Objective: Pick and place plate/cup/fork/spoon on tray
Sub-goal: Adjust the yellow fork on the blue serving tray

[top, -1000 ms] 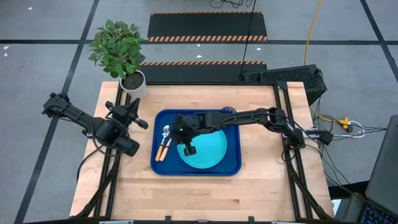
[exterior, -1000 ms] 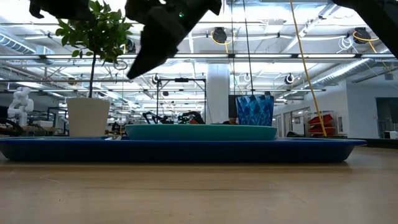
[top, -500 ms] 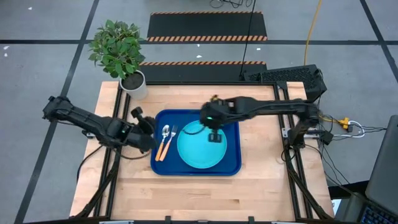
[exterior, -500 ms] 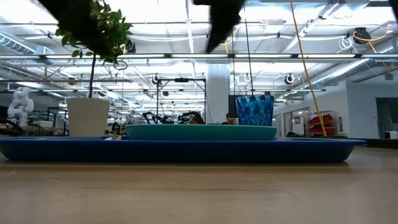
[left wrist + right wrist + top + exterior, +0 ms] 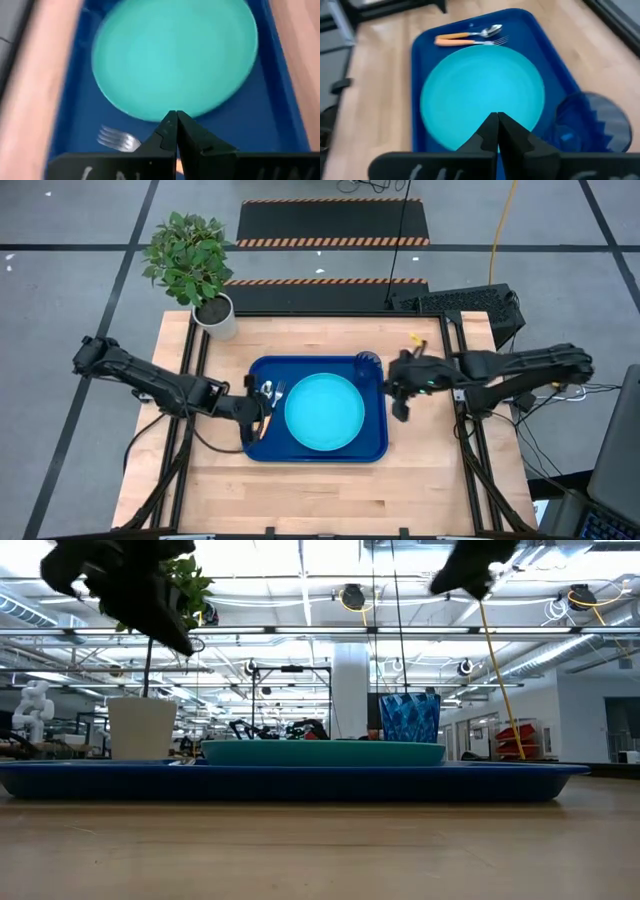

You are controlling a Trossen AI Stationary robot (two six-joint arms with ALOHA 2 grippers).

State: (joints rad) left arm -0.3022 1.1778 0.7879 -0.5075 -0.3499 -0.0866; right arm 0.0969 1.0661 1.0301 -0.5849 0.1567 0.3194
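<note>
The dark blue tray [image 5: 375, 442] lies mid-table. On it rests the turquoise plate [image 5: 325, 412], with the dark blue cup [image 5: 367, 363] upright in the tray's far right corner. The spoon [image 5: 470, 33] and the fork [image 5: 470, 42] lie side by side along the tray's left side. My left gripper [image 5: 260, 418] hovers shut over the tray's left edge, above the cutlery handles, well clear of the tray in the low view [image 5: 150, 610]. My right gripper [image 5: 400, 405] hangs shut in the air just beyond the tray's right rim, high above it [image 5: 475, 570].
A potted plant in a white pot [image 5: 215, 313] stands at the table's far left corner. Bare wood [image 5: 320, 495] lies between the tray and the near edge. Black frame rails [image 5: 455, 370] run along both sides of the table.
My right gripper has drawn back from above the plate's left part, across the tray, toward the table's right edge, rising a little and staying shut. My left gripper has come in toward the tray's left edge, sinking and rolling over, still shut. The tableware has stayed where it was.
</note>
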